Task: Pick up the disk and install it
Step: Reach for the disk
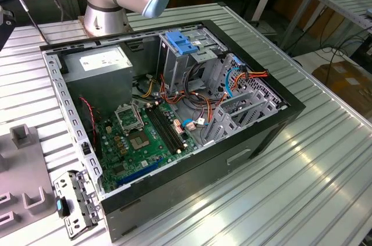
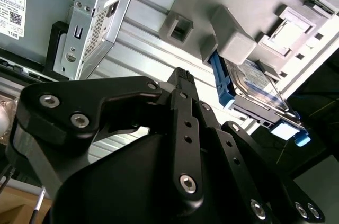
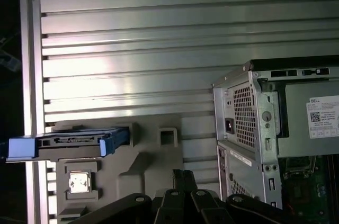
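The disk (image 3: 63, 144), a dark drive in a bright blue carrier, stands on edge in a slot of the grey fixture (image 3: 143, 166) on the slatted table. In the second wrist view the disk (image 2: 235, 83) sits wedged between the fixture's grey blocks (image 2: 233, 38). My gripper (image 3: 183, 175) hovers above the fixture, a short way from the disk and not touching it. Its black fingers (image 2: 183, 78) are shut with nothing between them. The open computer case (image 1: 174, 112) lies beside the fixture.
Inside the case are a motherboard (image 1: 145, 135), a power supply (image 1: 102, 63), loose cables and a drive cage topped by a pale-blue plate (image 1: 183, 42). A perforated metal bracket (image 1: 72, 202) lies by the case's corner. The arm's base (image 1: 107, 2) stands behind the case.
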Robot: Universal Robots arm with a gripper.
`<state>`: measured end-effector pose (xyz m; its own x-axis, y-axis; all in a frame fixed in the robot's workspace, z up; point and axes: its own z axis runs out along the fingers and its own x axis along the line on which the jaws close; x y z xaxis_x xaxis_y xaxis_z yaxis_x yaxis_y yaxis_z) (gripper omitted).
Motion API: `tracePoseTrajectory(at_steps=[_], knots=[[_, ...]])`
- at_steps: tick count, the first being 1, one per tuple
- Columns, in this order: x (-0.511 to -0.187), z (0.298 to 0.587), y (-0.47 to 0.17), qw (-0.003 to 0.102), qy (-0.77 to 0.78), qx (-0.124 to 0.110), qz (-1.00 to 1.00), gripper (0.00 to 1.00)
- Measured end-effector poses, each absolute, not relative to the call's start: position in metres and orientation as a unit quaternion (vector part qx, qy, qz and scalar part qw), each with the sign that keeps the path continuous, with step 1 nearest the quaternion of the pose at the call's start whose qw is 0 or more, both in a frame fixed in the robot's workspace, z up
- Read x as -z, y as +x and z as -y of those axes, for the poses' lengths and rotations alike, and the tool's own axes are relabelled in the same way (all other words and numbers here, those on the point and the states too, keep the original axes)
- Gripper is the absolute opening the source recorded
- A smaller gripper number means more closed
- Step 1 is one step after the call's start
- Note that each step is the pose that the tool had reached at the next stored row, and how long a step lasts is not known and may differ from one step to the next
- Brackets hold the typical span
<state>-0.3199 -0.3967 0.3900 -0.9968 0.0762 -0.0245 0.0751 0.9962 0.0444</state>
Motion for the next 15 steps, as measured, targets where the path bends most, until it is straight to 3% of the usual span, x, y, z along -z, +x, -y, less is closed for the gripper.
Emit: tracePoseTrajectory(at_steps=[15], knots=[[-0.389,0.397,-0.339,0.013,0.038,-0.022,-0.999,0.11]])
